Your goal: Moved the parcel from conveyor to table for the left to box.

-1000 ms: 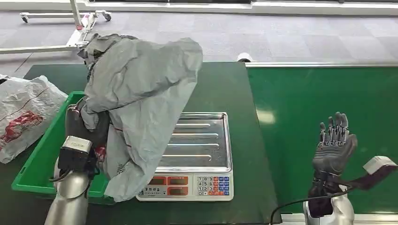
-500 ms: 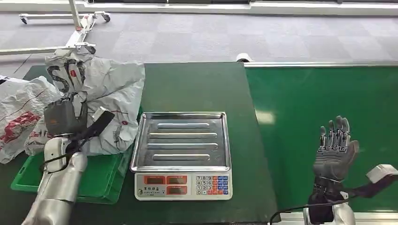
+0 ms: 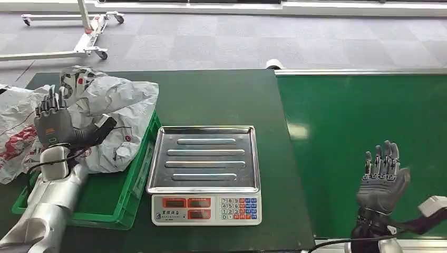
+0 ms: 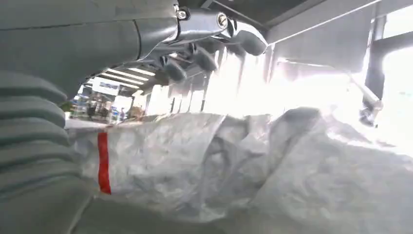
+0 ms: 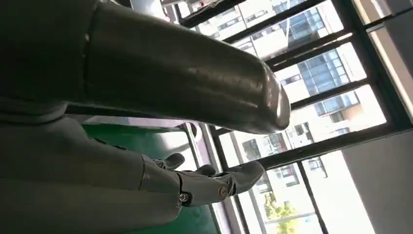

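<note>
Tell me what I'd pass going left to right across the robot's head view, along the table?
White bag with red print → left hand → grey parcel in the green crate → weighing scale → green conveyor belt → right hand.

I see grey crumpled parcel (image 3: 118, 118) with red markings, slumped over far end of green box (image 3: 113, 203), left of conveyor (image 3: 363, 147).
</note>
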